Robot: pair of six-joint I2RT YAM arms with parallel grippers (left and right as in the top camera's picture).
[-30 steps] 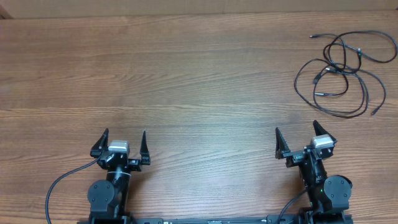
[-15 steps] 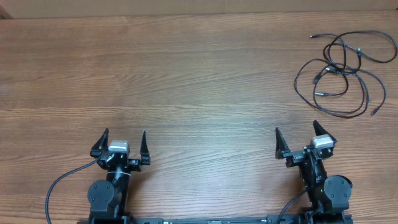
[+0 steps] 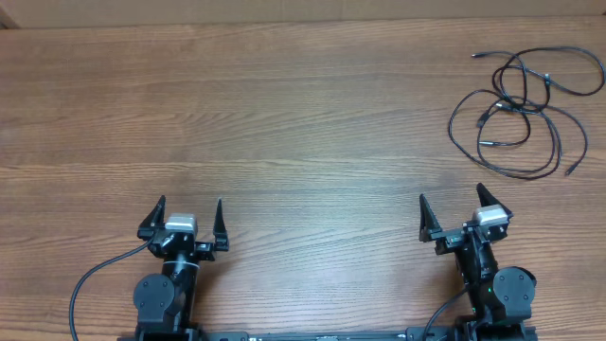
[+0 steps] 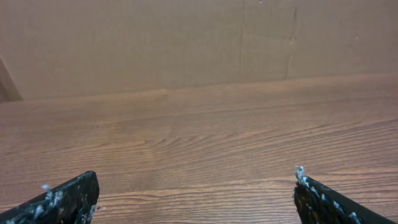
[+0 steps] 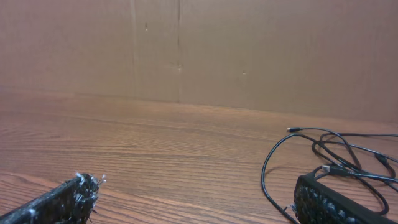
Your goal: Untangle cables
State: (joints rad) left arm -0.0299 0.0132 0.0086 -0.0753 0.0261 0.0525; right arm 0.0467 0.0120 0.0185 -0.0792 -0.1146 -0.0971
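Wood-grain desk [image 3: 284, 114], brown cardboard backing [image 4: 155, 43]. Item: cables [image 3: 516, 106], thin black cords in overlapping loops at the far right corner, well ahead of our right pincer [image 3: 453, 204]. Left pincer [image 3: 187, 210] and right pincer: both at the near edge, jaws apart, nothing held. Risk, as we judge it: grasping where loops cross would lift several strands together and tighten the tangle; cords this thin may also slip free.
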